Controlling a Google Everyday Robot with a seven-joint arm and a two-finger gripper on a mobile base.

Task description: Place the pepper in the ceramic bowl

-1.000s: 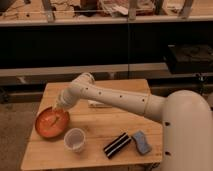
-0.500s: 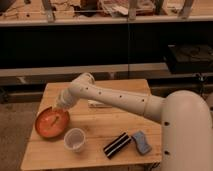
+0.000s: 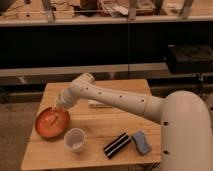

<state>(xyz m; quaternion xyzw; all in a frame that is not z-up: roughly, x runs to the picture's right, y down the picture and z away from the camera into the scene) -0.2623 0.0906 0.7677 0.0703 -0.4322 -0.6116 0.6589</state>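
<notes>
The ceramic bowl [image 3: 42,131] is wide, shallow and orange-red, and sits at the left edge of the wooden table [image 3: 100,125]. My white arm reaches from the right across the table. The gripper [image 3: 60,105] hangs at the bowl's far rim, just above it. A small paler orange shape [image 3: 50,120] lies inside the bowl right below the gripper and looks like the pepper. I cannot tell whether the gripper still touches it.
A small white translucent cup [image 3: 75,139] stands just right of the bowl near the front edge. A black striped bar [image 3: 117,145] and a blue-grey pad [image 3: 141,142] lie at the front right. A flat white item [image 3: 100,104] lies behind the arm. Dark shelving stands behind the table.
</notes>
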